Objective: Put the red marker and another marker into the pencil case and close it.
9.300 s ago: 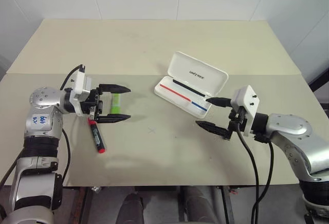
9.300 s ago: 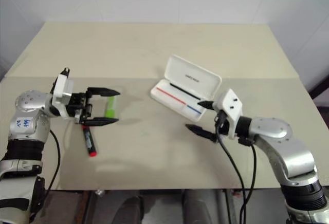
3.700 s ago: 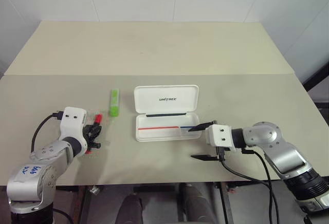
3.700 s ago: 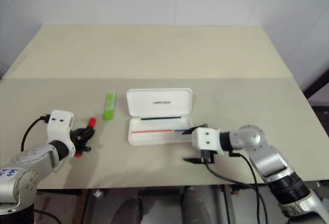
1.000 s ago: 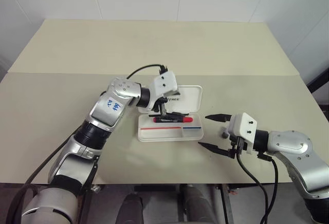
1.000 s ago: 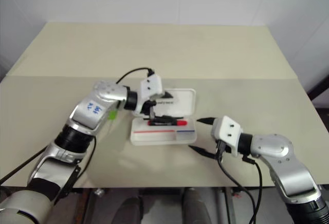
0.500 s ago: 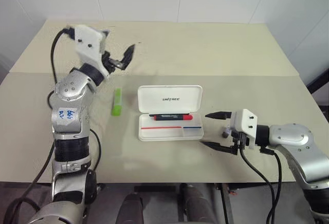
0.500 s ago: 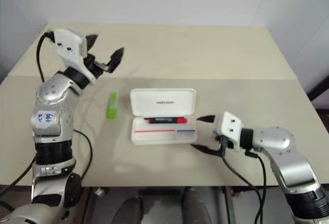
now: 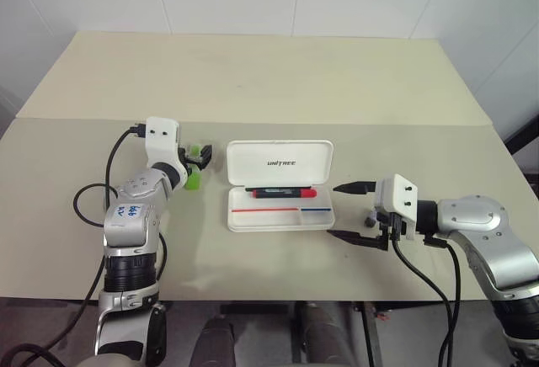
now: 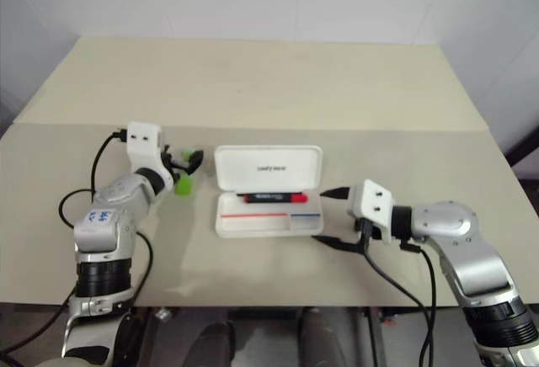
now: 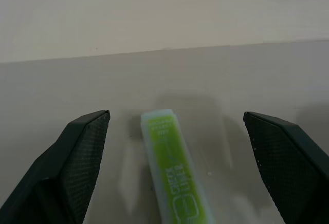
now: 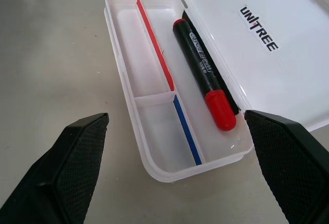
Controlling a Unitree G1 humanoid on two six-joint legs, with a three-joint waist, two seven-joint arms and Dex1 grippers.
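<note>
Right wrist view shows red marker (image 12: pixel 204 74) lying in pencil case (image 12: pixel 154 131); both pincers gape, released.

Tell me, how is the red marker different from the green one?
The red marker is long and slim with a dark barrel; the green marker is short, flat and light green. The red marker lies inside the open pencil case; the green marker lies on the table. Both lie flat.

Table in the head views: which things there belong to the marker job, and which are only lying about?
Belonging to the job:
- red marker, lying in the open case
- pencil case
- green marker, between the open left gripper fingers

Only lying about:
- nothing seen besides the table
</note>
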